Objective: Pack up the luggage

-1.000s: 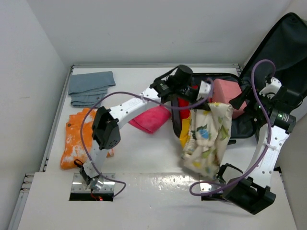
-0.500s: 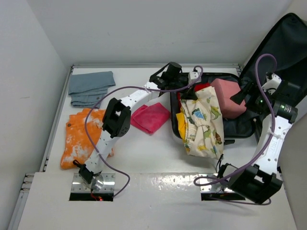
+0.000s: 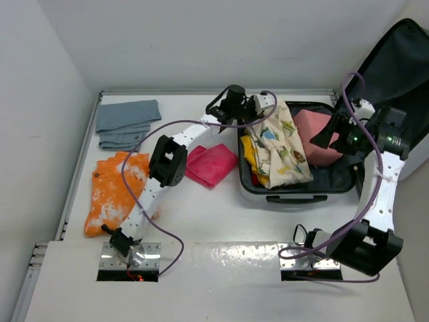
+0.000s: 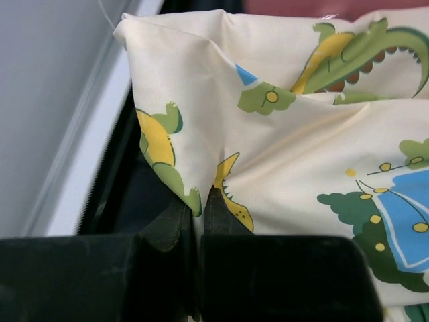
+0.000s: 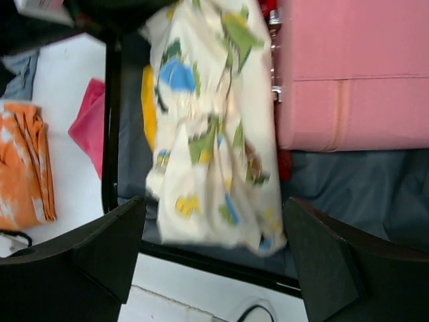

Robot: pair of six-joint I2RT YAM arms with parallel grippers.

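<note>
The luggage lies open at the back right of the table, its dark lid raised against the wall. My left gripper is shut on a corner of a cream dinosaur-print cloth, which lies draped across the luggage's left half. In the left wrist view the fingertips pinch a fold of that cloth at the luggage rim. My right gripper hovers open over the right half. Its wrist view shows the gripper above the cloth and the grey lining, touching neither.
A pink box sits in the luggage beside the cloth, with yellow fabric under it. On the table to the left lie a magenta cloth, an orange cloth and a grey-blue cloth. Walls close the back and sides.
The left gripper has carried the dinosaur cloth from hanging in front of the luggage back over it, and the cloth now lies inside. The right arm has shifted slightly back.
</note>
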